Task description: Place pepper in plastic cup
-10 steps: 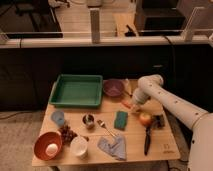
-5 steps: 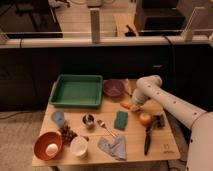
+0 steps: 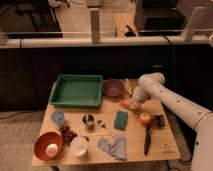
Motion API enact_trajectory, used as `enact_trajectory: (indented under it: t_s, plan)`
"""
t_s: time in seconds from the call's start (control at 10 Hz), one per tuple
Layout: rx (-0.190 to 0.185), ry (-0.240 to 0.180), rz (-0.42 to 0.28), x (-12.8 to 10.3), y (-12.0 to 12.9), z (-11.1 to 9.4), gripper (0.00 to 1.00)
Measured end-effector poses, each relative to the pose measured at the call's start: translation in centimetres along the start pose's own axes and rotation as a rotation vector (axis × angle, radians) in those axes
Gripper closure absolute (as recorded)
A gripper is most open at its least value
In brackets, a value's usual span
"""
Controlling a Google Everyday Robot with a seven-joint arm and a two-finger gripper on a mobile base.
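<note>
We see the pale, smooth-shelled arm reaching down from the right, with its gripper (image 3: 134, 104) low over the back of the light wooden table (image 3: 165, 145). It sits right at the slim, tapered orange-red pepper (image 3: 125, 105), which lies on the wood just to the gripper's left. We cannot tell whether the gripper is closed on the pepper or only touching it.

The small light-blue translucent plastic cup (image 3: 58, 117) stands upright near the table's left edge, well apart from the pepper.

Behind the cup lies a shallow rectangular green plastic tray (image 3: 77, 91), and a round purple bowl (image 3: 113, 88) sits just right of it. A small shiny metal cup (image 3: 88, 120), a metal fork (image 3: 104, 126) and a flat green sponge (image 3: 120, 120) occupy the middle. A round orange-yellow fruit (image 3: 145, 118) rests near the gripper. At the front are a wide white cup (image 3: 79, 146), a crumpled blue-grey cloth (image 3: 113, 146) and an orange bowl (image 3: 41, 142).
</note>
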Motion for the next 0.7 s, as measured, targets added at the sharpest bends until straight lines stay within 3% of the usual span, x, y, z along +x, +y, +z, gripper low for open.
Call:
enact_trajectory:
  t_s: [0.3, 0.5, 0.7]
  plan:
    - [0.020, -0.060, -0.026, -1.7, -0.7, -4.1, 1.00]
    - [0.002, -0.129, -0.101, -4.3, -0.3, -6.5, 1.00]
    - [-0.012, -0.161, -0.179, -6.2, 0.4, -7.4, 1.00]
